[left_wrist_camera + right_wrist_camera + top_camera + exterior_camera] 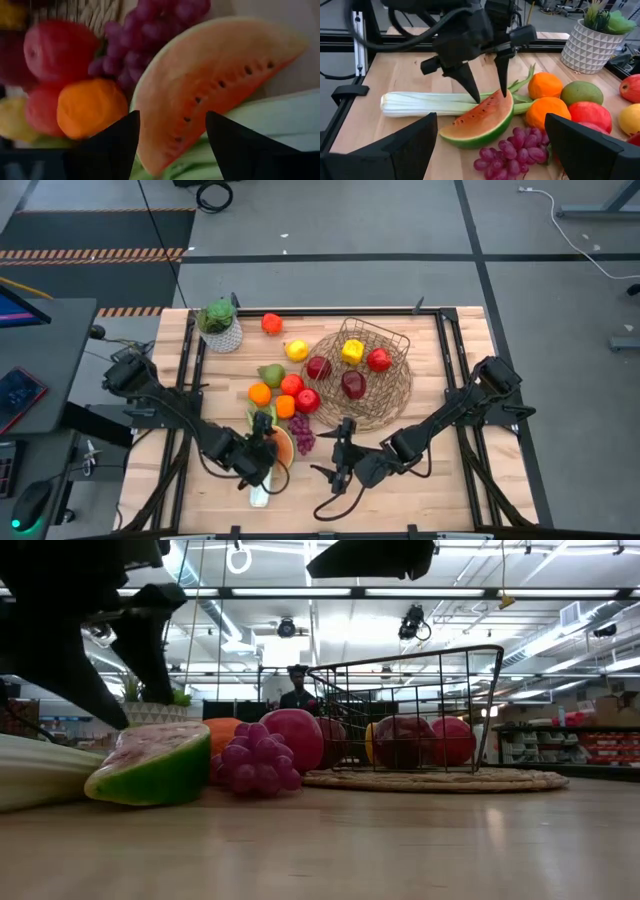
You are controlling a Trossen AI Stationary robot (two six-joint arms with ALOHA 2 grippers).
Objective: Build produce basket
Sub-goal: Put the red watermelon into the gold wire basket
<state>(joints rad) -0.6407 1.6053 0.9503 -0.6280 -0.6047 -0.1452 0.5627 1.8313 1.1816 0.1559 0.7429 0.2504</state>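
The leek (pixel 432 103) is lying flat near the table's front edge, its long axis running front-to-back, white end toward the front, green leaves toward the fruit. The watermelon slice (pixel 481 121) is resting against it, rind down. The left gripper (pixel 487 87) is straddling the slice's upper edge, fingers spread. The right gripper (pixel 338 460) is waiting beside, wide apart. The basket (pixel 385 395) is holding four pieces, seemingly three red and one yellow lemon (pixel 352 351). Two oranges (pixel 546 85) are sitting outside.
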